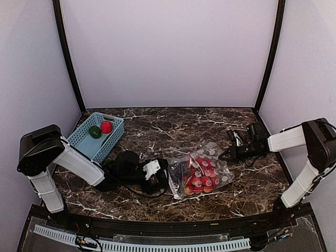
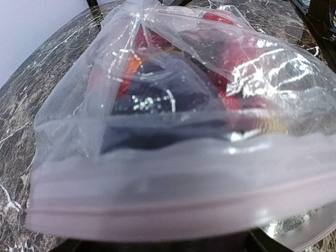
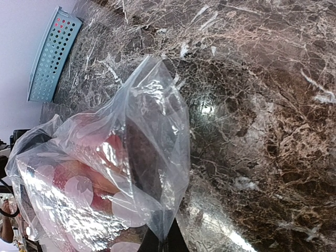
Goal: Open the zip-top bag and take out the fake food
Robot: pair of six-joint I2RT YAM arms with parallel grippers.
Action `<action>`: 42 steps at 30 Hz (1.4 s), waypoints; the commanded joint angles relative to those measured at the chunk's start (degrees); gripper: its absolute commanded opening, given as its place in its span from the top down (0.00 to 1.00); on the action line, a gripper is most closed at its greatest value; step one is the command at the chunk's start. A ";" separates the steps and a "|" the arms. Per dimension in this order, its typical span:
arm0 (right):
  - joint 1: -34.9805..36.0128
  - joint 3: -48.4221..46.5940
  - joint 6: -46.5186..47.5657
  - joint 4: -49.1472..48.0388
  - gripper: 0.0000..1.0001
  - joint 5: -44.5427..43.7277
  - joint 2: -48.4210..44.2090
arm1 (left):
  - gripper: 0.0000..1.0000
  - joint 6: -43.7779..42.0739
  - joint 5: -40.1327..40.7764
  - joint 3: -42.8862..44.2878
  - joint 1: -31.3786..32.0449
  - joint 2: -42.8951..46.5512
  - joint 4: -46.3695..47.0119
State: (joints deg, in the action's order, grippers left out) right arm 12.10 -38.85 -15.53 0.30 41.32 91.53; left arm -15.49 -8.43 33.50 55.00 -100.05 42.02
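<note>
Locate the bag (image 1: 202, 170) on the table (image 1: 173, 126), just right of centre in the top view, lying flat with its film crinkled. Note that the food (image 1: 199, 177) sits inside it, mostly red round pieces packed toward the lower half. Find the left gripper (image 1: 161, 177) at the bag's left edge, low over the table. In the left wrist view the bag (image 2: 173, 105) fills the frame, and its pale zip strip (image 2: 173, 202) runs blurred across the lower part. Behind the film you can make out a dark purple eggplant (image 2: 168, 89), red pieces (image 2: 231, 58) and an orange bit (image 2: 134, 65). The gripper's fingers do not show clearly there, but the left gripper is open, not grasping the strip. Find the right gripper (image 1: 227, 155) at the bag's upper right edge. It is clenched, and in the right wrist view the bag (image 3: 105, 173) tapers to a corner at the bottom centre of the frame, pinched there. Observe the blue basket (image 1: 86, 148) in the upper left of the table, well apart from the bag. It holds a green ball (image 1: 94, 132) and a red ball (image 1: 106, 127), side by side. The same basket (image 3: 52, 55) appears in the upper left of the right wrist view.
</note>
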 commanded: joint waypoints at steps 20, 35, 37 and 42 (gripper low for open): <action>-0.58 0.81 -0.75 -1.42 1.00 -2.12 -1.38 | 0.51 5.82 3.99 -7.16 1.84 10.92 -2.84; -2.34 1.50 -1.19 -3.65 1.00 -1.25 -0.68 | 0.52 23.86 14.75 -19.11 -5.10 50.78 -20.64; -2.34 1.37 -1.13 -3.96 1.00 -1.00 -0.51 | 0.51 27.93 15.52 -17.22 -10.18 55.35 -25.09; -2.34 1.01 -1.08 -3.90 1.00 -0.90 -0.64 | 0.49 33.36 17.51 -9.05 -21.41 56.03 -33.96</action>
State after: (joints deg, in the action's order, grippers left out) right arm 10.02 -37.52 -16.80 -1.76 40.10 90.43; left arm 10.79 5.91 17.96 40.10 -43.05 19.22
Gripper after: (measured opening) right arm 0.003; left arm 0.661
